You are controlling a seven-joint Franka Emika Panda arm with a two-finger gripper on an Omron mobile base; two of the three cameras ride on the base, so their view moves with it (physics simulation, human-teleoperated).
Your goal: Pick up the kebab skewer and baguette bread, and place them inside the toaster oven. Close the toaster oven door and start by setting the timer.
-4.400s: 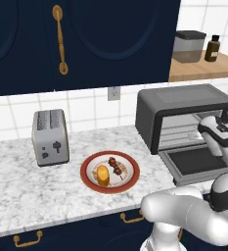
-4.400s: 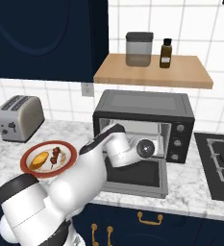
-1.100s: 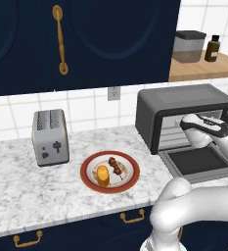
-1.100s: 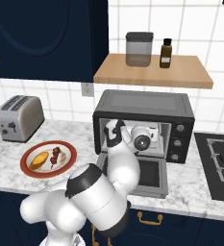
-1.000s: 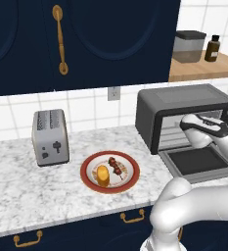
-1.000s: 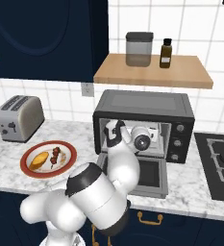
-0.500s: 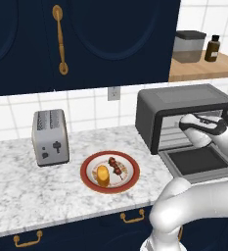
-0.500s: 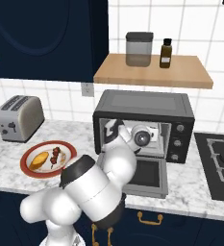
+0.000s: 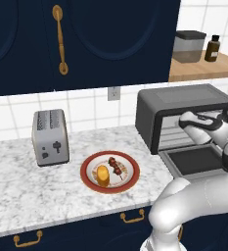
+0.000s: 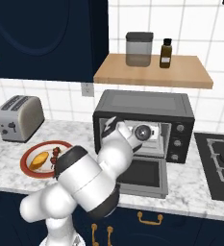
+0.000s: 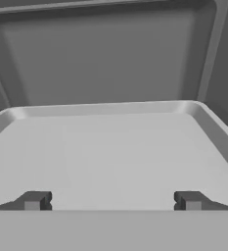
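Note:
The kebab skewer (image 9: 116, 165) and the stubby golden baguette bread (image 9: 102, 175) lie side by side on a red-rimmed plate (image 9: 88, 182) on the marble counter, also seen from the right as kebab skewer (image 10: 55, 154) and baguette bread (image 10: 39, 160). The dark grey toaster oven (image 9: 184, 104) stands to their right with the toaster oven door (image 9: 196, 161) dropped flat. My gripper (image 11: 112, 201) is open and holds nothing. It reaches into the oven mouth, just above the pale tray (image 11: 110, 147) inside.
A silver two-slot toaster (image 9: 49, 136) stands left of the plate. Above the oven, a wooden shelf (image 10: 152, 72) carries a canister and a brown bottle. A stove top (image 10: 219, 163) lies right of the oven. My bent arm crosses in front of the open door.
Several seconds ago my hand hung over the open door; now it reaches into the oven mouth. Over the last second the elbow, wrist and hand shifted a little. The food has stayed on the plate.

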